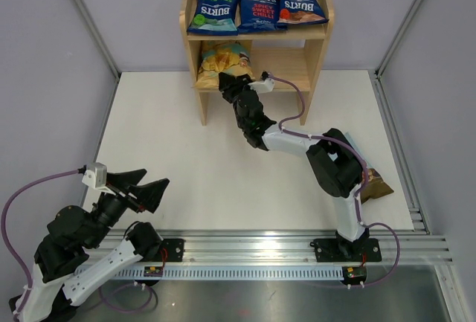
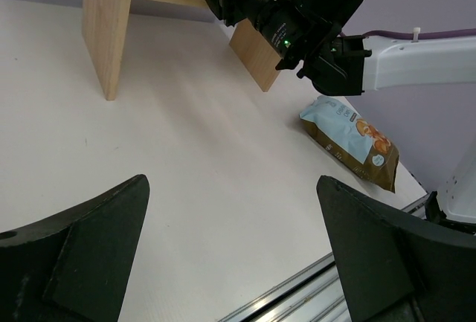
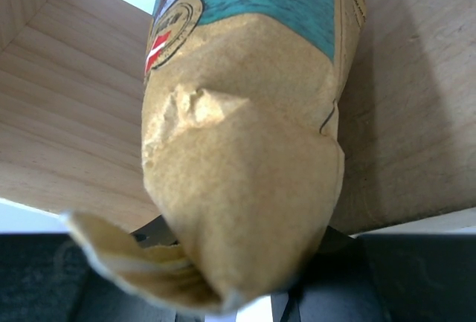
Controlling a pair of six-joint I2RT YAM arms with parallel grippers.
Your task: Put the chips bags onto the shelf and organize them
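Note:
The wooden shelf (image 1: pixel 324 32) stands at the back of the table. Three dark-blue Burts chips bags lie side by side on its top tier: one with green lettering (image 1: pixel 213 6), a middle one (image 1: pixel 259 8) and a red-lettered one (image 1: pixel 299 6). A tan chips bag (image 1: pixel 219 58) sits in the left part of the lower tier, and my right gripper (image 1: pixel 232 82) is shut on its near end. In the right wrist view this tan bag (image 3: pixel 245 151) fills the middle of the frame and partly hides the fingers. A light-blue-and-brown bag (image 2: pixel 353 140) lies on the table at the right. My left gripper (image 1: pixel 141 188) hangs open near the front left, holding nothing.
The right arm (image 1: pixel 335 162) stretches from the front rail to the shelf and partly covers the light-blue-and-brown bag (image 1: pixel 375 184). A metal rail (image 1: pixel 253 248) runs along the near edge. Grey walls close in the table on both sides.

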